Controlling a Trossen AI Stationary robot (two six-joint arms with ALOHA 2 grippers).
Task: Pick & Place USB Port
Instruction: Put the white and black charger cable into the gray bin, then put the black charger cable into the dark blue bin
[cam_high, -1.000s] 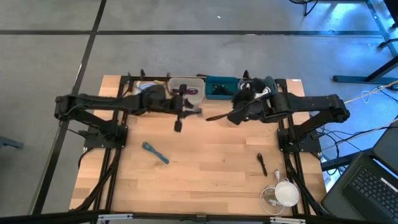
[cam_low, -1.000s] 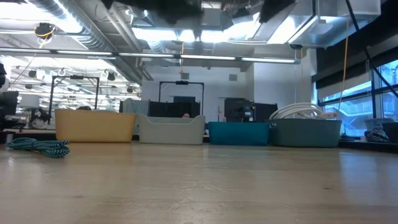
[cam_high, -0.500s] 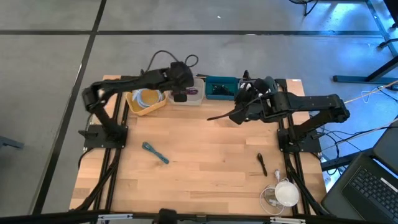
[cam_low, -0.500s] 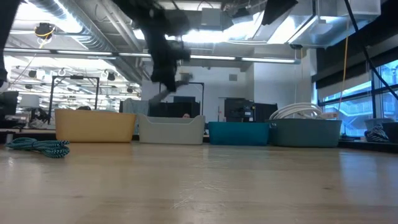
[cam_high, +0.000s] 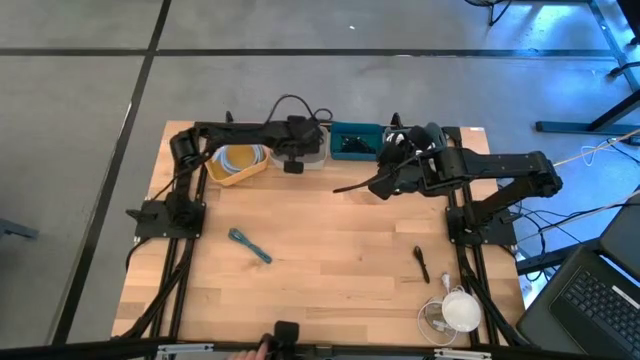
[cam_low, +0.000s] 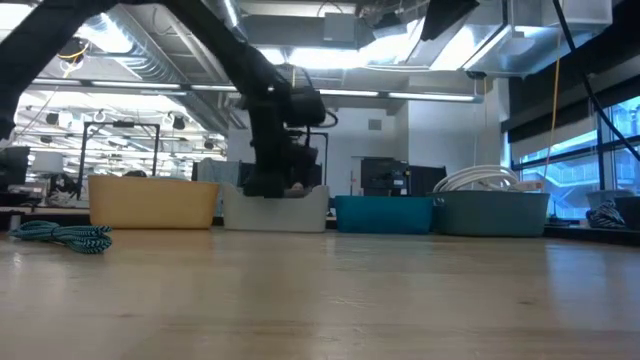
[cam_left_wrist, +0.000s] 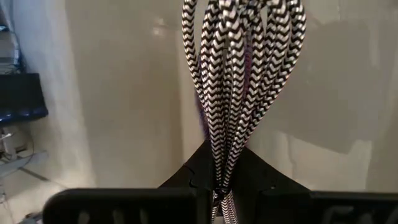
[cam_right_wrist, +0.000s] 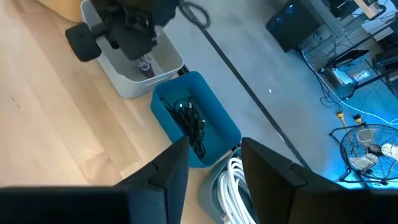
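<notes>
Pinched tight on a braided black-and-white cable (cam_left_wrist: 239, 81), the left gripper (cam_high: 292, 160) is hanging over the pale grey bin (cam_high: 318, 156) at the far edge of the table (cam_high: 330, 260); the left wrist view is showing the looped strands running up from between the closed dark fingers (cam_left_wrist: 186, 180), with the bin's light walls filling the background. So the task's thing, the USB cable, is sitting in that gripper, above or just inside the grey bin, and whether its lower loops are already touching the bin floor cannot be made out. The low view is showing the gripper body dipping to about the bin's rim. As a judgement, the pick is looking done and the carry nearly so: what is remaining is letting the bundle go into the bin and lifting clear. Other cables are lying about and may be waiting their turn: a teal one (cam_high: 250, 245) on the bare wood, a small dark one (cam_high: 421, 264) nearer the right side, and a white coil (cam_high: 455, 310) at the near right corner. Beside the grey bin, a yellow bin (cam_high: 218, 173) and a blue bin (cam_right_wrist: 217, 121) with black cable inside are standing in the same row. The right gripper (cam_high: 387, 154) is waiting over the table near the blue bin, its fingers (cam_right_wrist: 165, 171) standing apart and holding nothing.
</notes>
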